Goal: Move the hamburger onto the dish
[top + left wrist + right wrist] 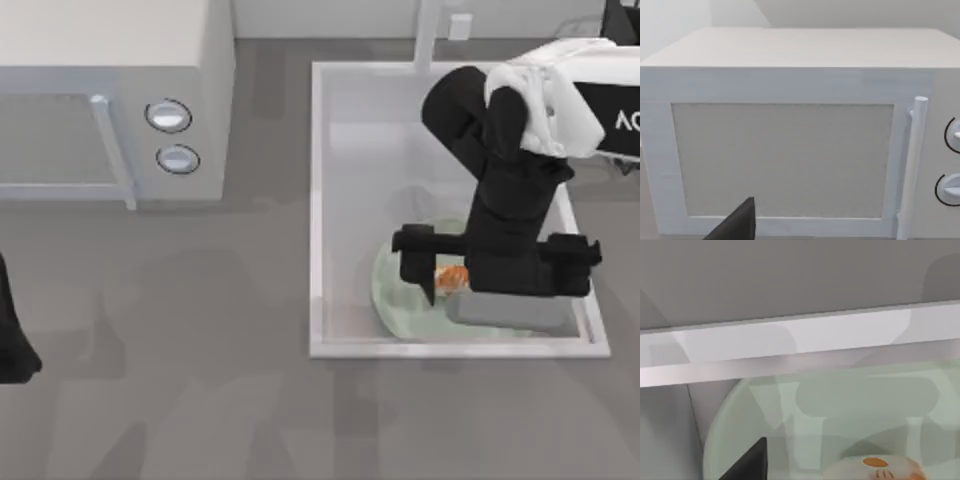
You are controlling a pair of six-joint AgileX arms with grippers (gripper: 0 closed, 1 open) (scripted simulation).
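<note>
The pale green dish [392, 290] lies in the white tray [318, 200], toward its near side. The hamburger [452, 277], small and orange-and-tan, rests on the dish [790, 405] and is partly hidden under my right arm. My right gripper [445, 280] hangs right over it, open. One dark fingertip [752, 462] stands apart from the hamburger [880, 467], and the other finger is hidden. My left arm [12, 340] is parked at the table's left edge, with one fingertip [740, 222] in its wrist view.
A white microwave [100, 90] with a shut door [782, 160], a bar handle [912, 160] and two knobs [168, 116] stands at the back left. The tray's raised rim [800, 337] runs close beside the dish.
</note>
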